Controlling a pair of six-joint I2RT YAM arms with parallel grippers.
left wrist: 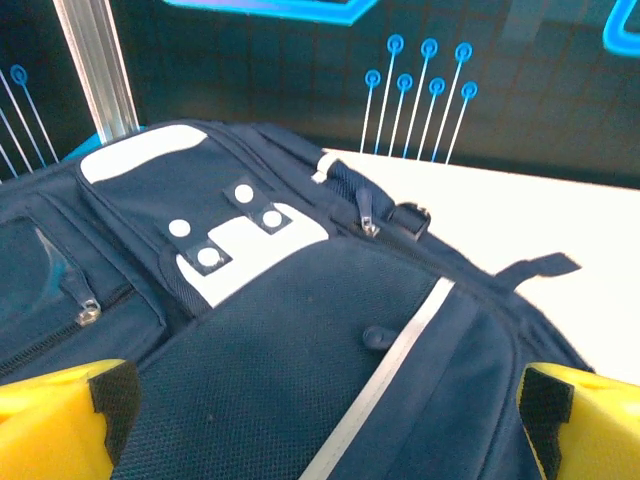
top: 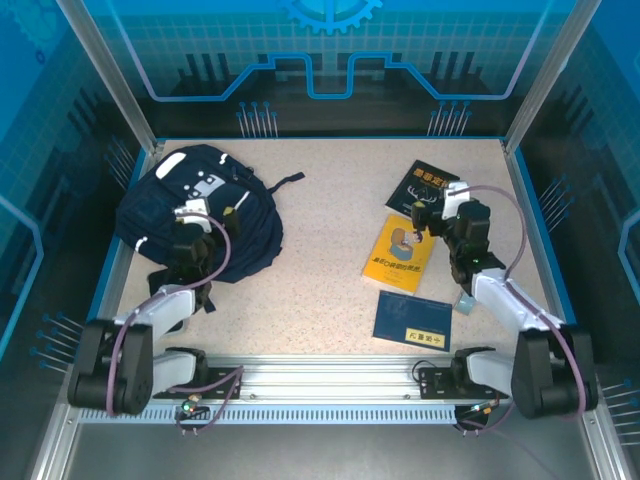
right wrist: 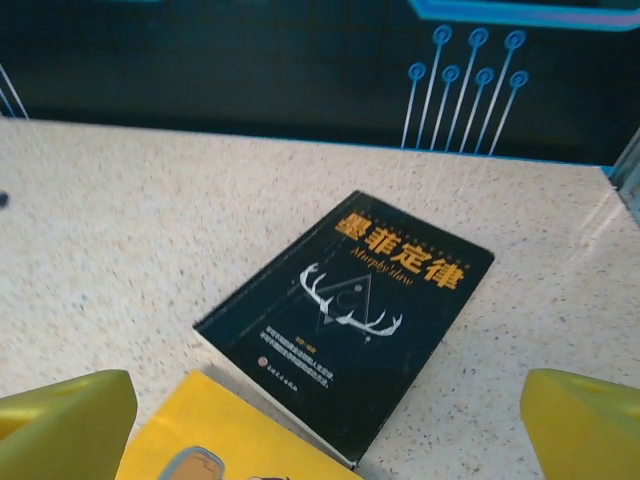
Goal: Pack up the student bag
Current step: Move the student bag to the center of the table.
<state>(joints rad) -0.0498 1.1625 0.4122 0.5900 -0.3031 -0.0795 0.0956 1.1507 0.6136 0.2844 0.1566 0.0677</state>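
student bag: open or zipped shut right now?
Shut, as far as visible: student bag lies flat, zipper pull at a closed seam, no opening showing.

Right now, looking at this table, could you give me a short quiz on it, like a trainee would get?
1. True or false: the student bag lies on the left side of the table.
2. How many books lie on the table?
3. Which book lies farthest from the arms' bases? A black, B yellow, C blue.
Key: 1 true. 2 three. 3 A, the black book.
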